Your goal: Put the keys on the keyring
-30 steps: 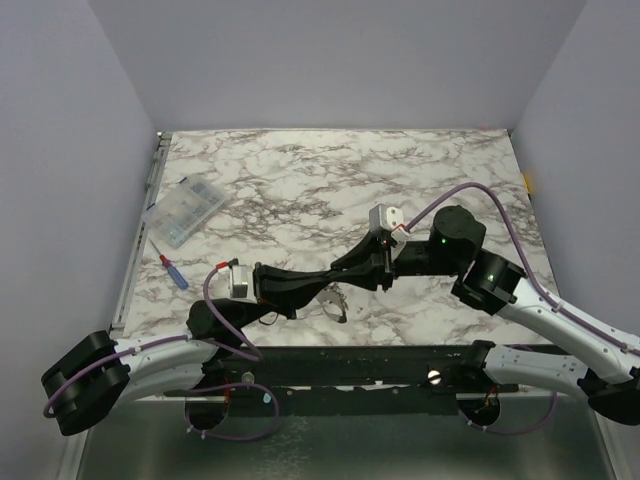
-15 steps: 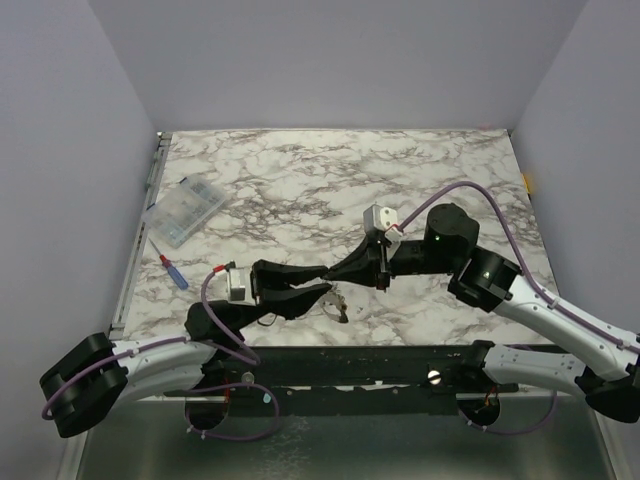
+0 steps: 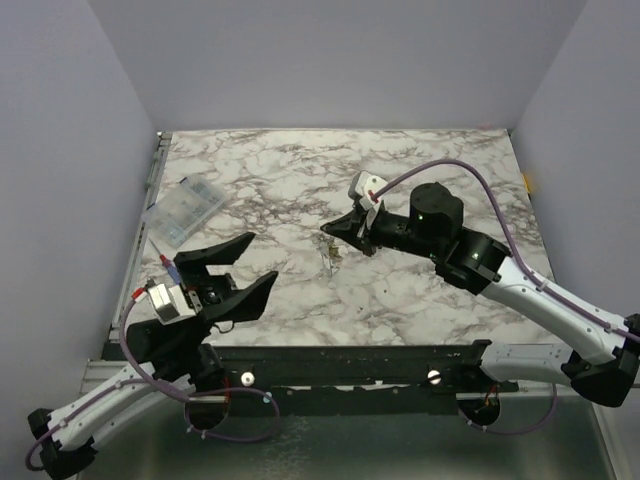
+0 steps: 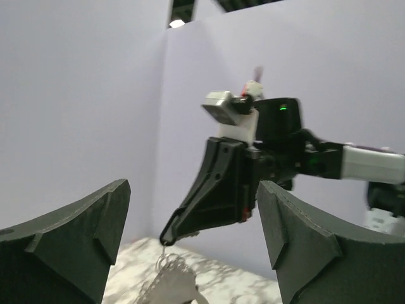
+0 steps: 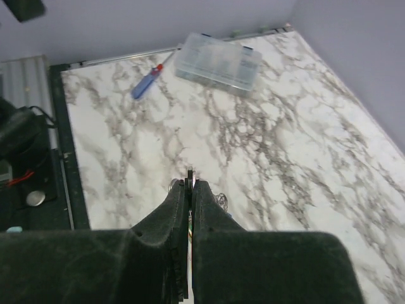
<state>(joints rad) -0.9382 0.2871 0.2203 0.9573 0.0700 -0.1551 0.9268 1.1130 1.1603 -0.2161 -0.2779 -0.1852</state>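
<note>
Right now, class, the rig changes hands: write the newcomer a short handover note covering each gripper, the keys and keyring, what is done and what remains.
Left gripper: open, empty, near the table's front edge.
Right gripper: shut on the keys, a small metal bunch hanging below its tips over mid-table.
Keyring: too small to tell apart from the bunch.
Done: bunch is held up. Whether any key is threaded cannot be seen.
Left: check the ring, then thread any loose keys.

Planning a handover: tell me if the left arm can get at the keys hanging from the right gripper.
Probably yes. The keys hang below the shut right gripper; the left gripper is open and pointed their way, with nothing standing between.
</note>
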